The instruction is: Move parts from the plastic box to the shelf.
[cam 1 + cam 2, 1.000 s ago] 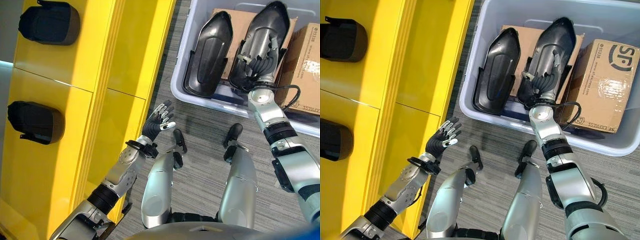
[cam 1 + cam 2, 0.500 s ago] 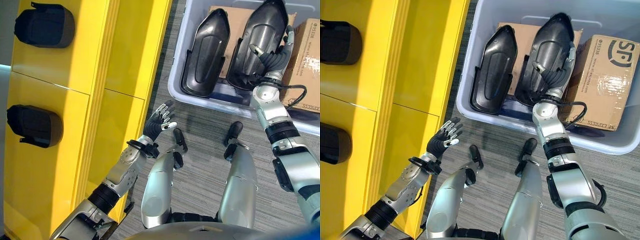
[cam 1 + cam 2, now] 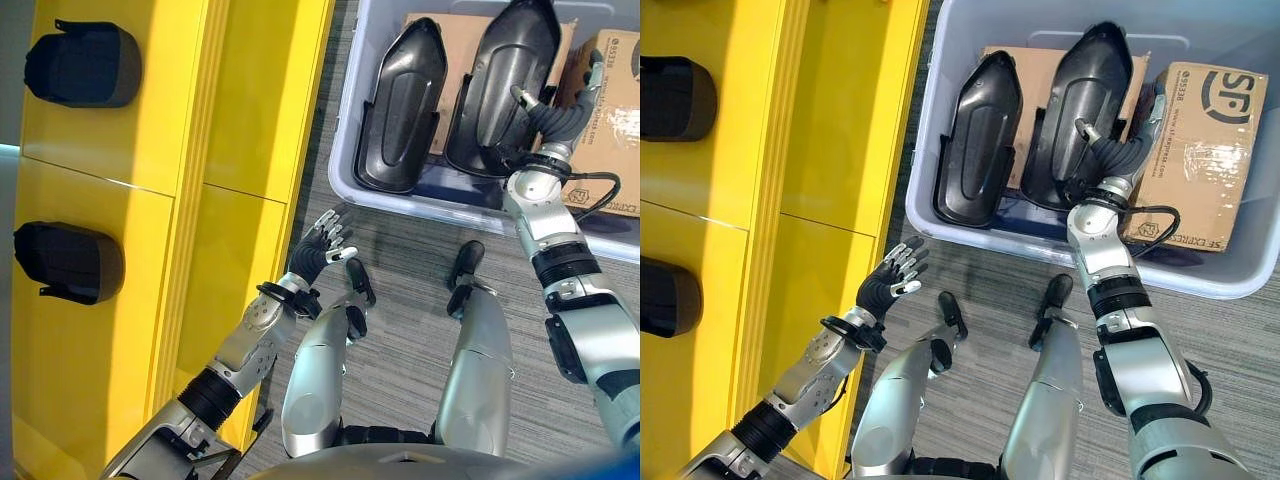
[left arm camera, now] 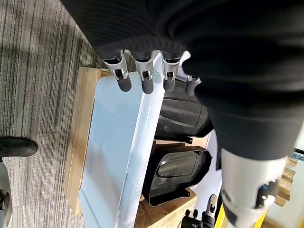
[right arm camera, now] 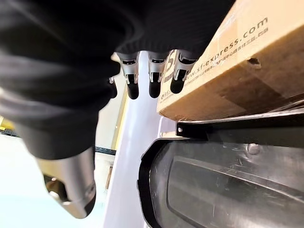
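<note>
Grey carpet holds the plastic box (image 3: 940, 120), where the open right hand (image 3: 1118, 152) nears a stiff, probably light, slick black part (image 3: 1080, 110), best gripped at its rim; left hand (image 3: 890, 280) open.

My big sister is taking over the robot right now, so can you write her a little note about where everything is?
Right hand: open, fingers spread, inside the plastic box beside the right-hand black part, holding nothing.
Left hand: open and idle, above the floor next to the yellow shelf.
Things: two black parts are on the shelf, an upper one and a lower one. Two more lean in the box, including the left-hand one, next to cardboard boxes.
Done: two parts shelved.
Left: grasp and shelve the two in the box.
</note>
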### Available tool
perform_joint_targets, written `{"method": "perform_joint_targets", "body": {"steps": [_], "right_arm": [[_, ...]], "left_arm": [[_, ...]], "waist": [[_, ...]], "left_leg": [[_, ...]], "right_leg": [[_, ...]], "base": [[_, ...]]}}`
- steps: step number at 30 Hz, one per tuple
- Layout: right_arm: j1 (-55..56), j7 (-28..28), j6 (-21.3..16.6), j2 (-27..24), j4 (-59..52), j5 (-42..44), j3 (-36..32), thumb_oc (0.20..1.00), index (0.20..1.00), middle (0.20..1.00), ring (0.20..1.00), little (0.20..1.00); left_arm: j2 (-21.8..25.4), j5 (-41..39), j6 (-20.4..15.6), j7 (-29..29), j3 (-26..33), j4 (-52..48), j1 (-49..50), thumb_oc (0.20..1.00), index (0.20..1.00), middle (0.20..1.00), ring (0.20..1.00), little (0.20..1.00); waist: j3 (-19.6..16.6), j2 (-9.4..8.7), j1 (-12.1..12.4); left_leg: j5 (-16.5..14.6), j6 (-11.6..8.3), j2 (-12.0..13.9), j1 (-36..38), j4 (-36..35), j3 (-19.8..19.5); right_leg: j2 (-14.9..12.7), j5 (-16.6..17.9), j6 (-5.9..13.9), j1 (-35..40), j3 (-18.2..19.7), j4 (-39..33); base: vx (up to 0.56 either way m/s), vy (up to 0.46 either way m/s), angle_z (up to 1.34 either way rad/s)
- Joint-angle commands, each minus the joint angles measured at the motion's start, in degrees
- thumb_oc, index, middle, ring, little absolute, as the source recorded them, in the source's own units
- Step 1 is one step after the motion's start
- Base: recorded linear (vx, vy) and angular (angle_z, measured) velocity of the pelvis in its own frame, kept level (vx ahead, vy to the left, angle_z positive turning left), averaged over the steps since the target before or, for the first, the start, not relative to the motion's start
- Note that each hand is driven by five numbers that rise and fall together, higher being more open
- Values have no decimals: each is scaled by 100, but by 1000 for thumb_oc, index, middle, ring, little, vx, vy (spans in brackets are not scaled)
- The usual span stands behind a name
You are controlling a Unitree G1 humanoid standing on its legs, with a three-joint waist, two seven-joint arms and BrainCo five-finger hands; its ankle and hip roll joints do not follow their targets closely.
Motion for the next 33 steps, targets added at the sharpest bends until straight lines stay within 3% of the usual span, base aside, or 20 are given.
{"method": "perform_joint_targets", "body": {"steps": [1, 8, 18, 25, 26, 28, 30, 32, 33], "right_arm": [[-163, 133, -286, -474, -140, 234, -38, 1000, 1000, 1000, 1000, 1000], [-366, 816, -289, -592, 322, 732, 36, 1000, 1000, 1000, 1000, 1000], [-668, 835, -66, -691, 885, 1070, 133, 1000, 1000, 1000, 1000, 1000], [-851, 691, 274, -814, 1632, 1027, 175, 1000, 1000, 1000, 1000, 1000], [-931, 654, 492, -801, 1764, 1319, 298, 1000, 1000, 1000, 1000, 1000], [-916, 639, 523, -779, 1896, 1550, 283, 1000, 1000, 1000, 1000, 1000], [-914, 612, 642, -778, 1974, 1194, 280, 1000, 1000, 1000, 1000, 1000], [-990, 551, 1121, -807, 2166, 765, 499, 1000, 1000, 1000, 1000, 1000], [-1003, 539, 1182, -809, 2184, 701, 524, 1000, 1000, 1000, 1000, 1000]], "left_arm": [[-335, -12, -271, -4, -203, -524, 189, 1000, 1000, 1000, 1000, 1000], [-349, -13, -213, -36, -247, -526, 151, 1000, 1000, 1000, 1000, 1000], [-283, 108, -150, 87, -346, -598, 47, 1000, 1000, 1000, 1000, 1000], [-322, 137, -116, 151, -460, -559, -68, 1000, 1000, 1000, 1000, 1000], [-332, 133, -117, 136, -495, -500, -115, 1000, 1000, 1000, 1000, 1000], [-328, 100, -154, 140, -524, -485, -128, 1000, 1000, 1000, 1000, 1000], [-336, 121, -158, 155, -545, -483, -159, 1000, 1000, 1000, 1000, 1000], [-306, 228, -132, 205, -551, -470, -223, 1000, 1000, 1000, 1000, 1000], [-302, 240, -139, 216, -552, -468, -231, 1000, 1000, 1000, 1000, 1000]], "waist": [[6, 833, -74], [6, 856, -41], [6, 894, 37], [6, 936, 86], [6, 948, 96], [6, 955, 100], [6, 959, 104], [6, 962, 144], [6, 960, 148]], "left_leg": [[-340, -144, 221, -280, 341, -60], [-333, -172, 247, -409, 393, -74], [-345, -168, 256, -653, 489, -107], [-382, -173, 251, -847, 582, -145], [-358, -181, 242, -883, 550, -140], [-346, -182, 237, -899, 520, -149], [-340, -175, 231, -912, 502, -154], [-336, -158, 220, -944, 503, -173], [-336, -157, 219, -953, 506, -178]], "right_leg": [[75, -1027, 298, 160, 255, 699], [64, -1056, 259, 7, 269, 773], [18, -1078, 256, -229, 271, 922], [0, -1117, 237, -406, 273, 1026], [17, -1094, 239, -451, 278, 1000], [26, -1084, 242, -465, 283, 974], [30, -1079, 246, -476, 288, 964], [12, -1058, 260, -483, 267, 962], [11, -1056, 262, -488, 264, 965]], "base": [[0, 0, 0], [0, 0, 0], [2, -5, 2], [4, -6, 2], [6, 8, 11], [5, 11, 7], [1, 5, 2], [0, 0, 0], [0, 0, 0]]}}
